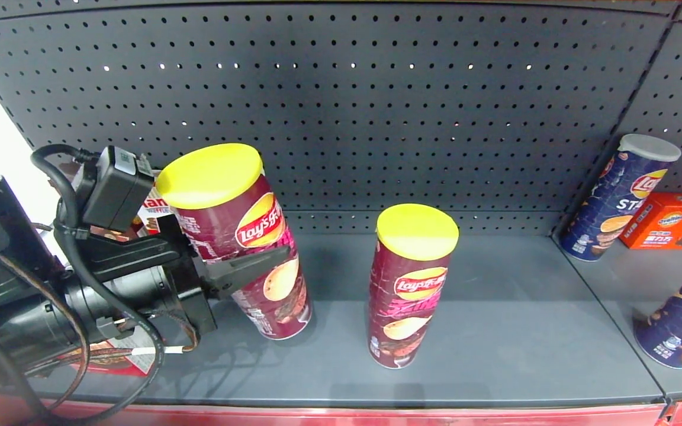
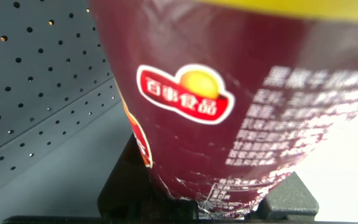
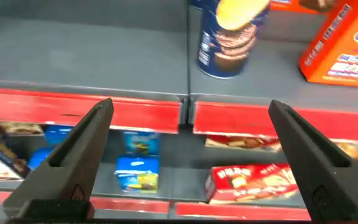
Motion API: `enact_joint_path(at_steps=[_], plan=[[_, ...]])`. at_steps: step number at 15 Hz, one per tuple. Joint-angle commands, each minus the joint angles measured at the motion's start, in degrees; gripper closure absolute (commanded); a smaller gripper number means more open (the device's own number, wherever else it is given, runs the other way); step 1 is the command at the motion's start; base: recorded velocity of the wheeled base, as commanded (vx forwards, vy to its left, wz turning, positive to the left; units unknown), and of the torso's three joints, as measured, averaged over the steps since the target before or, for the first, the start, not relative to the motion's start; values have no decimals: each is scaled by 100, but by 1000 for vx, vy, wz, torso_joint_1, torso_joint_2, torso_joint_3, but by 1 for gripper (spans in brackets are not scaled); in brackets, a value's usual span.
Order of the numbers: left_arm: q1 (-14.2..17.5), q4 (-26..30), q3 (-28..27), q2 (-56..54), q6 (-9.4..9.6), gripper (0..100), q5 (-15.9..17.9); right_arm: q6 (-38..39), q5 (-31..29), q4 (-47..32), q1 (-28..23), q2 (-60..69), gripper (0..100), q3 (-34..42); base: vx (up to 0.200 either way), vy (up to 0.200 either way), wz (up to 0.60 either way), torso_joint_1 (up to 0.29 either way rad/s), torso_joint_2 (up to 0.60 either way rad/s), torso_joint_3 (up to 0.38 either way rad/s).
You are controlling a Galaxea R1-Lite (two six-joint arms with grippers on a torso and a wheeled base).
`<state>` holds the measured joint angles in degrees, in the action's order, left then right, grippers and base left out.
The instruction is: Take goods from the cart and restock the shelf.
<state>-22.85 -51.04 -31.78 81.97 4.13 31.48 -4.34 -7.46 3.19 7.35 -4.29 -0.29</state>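
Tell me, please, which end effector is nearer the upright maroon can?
Left. Left end effector grips the tilted can beside the upright can; the right end effector sits open off the shelf edge.

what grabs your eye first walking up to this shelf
The left claw is clamped on a tilted maroon chip can with a bright yellow lid, at the left end of the shelf. A matching can stands upright mid-shelf. On the next section to the right, a blue can stands beside an orange box.
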Motion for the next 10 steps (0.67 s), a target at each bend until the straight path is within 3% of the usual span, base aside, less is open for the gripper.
enact_joint_path(at_steps=[1, 2, 3, 7, 10], plan=[[-1, -2, 23, 3, 0, 100, -1, -85, 500, 23, -67, -98, 0, 12, 0, 0, 0, 0, 0, 0], [-1, -2, 14, 3, 0, 100, -1, -102, 1194, 32, -67, -98, 0, 20, 0, 0, 0, 0, 0, 0], [-1, -2, 5, 3, 9, 100, -1, -85, 1528, -12, -67, -98, 0, 20, 0, 0, 0, 0, 0, 0], [-1, -2, 14, 3, 0, 100, -10, 425, 728, -346, -67, -98, 0, 12, 0, 0, 0, 0, 0, 0], [26, 7, 14, 3, -18, 100, -10, 443, 720, -346, -67, -89, 0, 12, 0, 0, 0, 0, 0, 0]])
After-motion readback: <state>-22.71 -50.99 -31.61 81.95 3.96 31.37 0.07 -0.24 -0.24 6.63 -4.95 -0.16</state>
